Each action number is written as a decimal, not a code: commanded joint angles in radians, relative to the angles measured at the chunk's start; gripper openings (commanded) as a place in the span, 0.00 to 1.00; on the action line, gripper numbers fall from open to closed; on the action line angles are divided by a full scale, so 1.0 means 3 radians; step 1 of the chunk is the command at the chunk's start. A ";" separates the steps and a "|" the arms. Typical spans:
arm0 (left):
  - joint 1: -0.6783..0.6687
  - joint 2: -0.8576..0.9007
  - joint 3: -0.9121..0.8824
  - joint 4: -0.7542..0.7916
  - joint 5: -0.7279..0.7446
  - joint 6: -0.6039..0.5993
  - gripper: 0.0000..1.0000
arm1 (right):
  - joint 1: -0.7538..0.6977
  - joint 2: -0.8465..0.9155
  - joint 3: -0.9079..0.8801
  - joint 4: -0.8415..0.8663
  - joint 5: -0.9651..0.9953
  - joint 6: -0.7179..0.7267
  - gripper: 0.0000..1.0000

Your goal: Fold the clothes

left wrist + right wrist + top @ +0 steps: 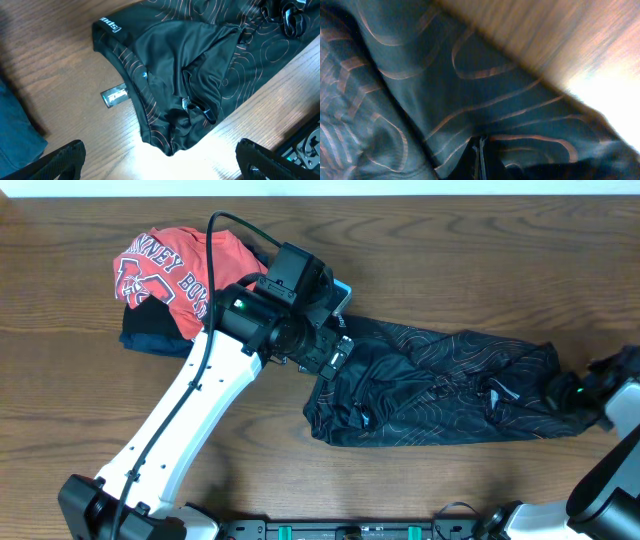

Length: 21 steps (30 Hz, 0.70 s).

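The black jersey (pixel 440 395) with thin wavy lines lies crumpled and stretched across the table's middle and right. My left gripper (pixel 337 362) hovers over its left end. In the left wrist view the left gripper (pixel 160 167) is open wide; its fingers (pixel 60 162) frame bare wood just below a bunched jersey (pixel 190 75) corner and hold nothing. White lettering (pixel 109 26) shows on one hem. My right gripper (pixel 567 390) sits at the jersey's right end. In the right wrist view the right gripper (pixel 480 157) is shut, pinching the jersey fabric (pixel 420 75) that fills the view.
A red T-shirt (pixel 175 265) with white lettering lies on a folded navy garment (pixel 150 340) at the back left, beside the left arm. A small label (pixel 114 96) lies on the wood next to the jersey. Navy cloth (pixel 15 130) shows at the left wrist view's left edge.
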 commanded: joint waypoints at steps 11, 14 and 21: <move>0.0014 -0.0008 0.0041 0.0009 -0.0031 0.0029 0.97 | 0.0225 -0.0018 -0.0324 0.1633 -0.1628 0.0174 0.01; 0.0014 -0.0008 0.0041 0.0023 -0.0031 0.0029 0.98 | 0.0220 -0.0018 -0.0323 0.2382 -0.2277 0.0699 0.01; 0.0014 -0.0008 0.0041 0.0018 -0.0029 0.0028 0.97 | 0.0165 -0.0019 -0.0323 0.2453 -0.2308 0.0753 0.01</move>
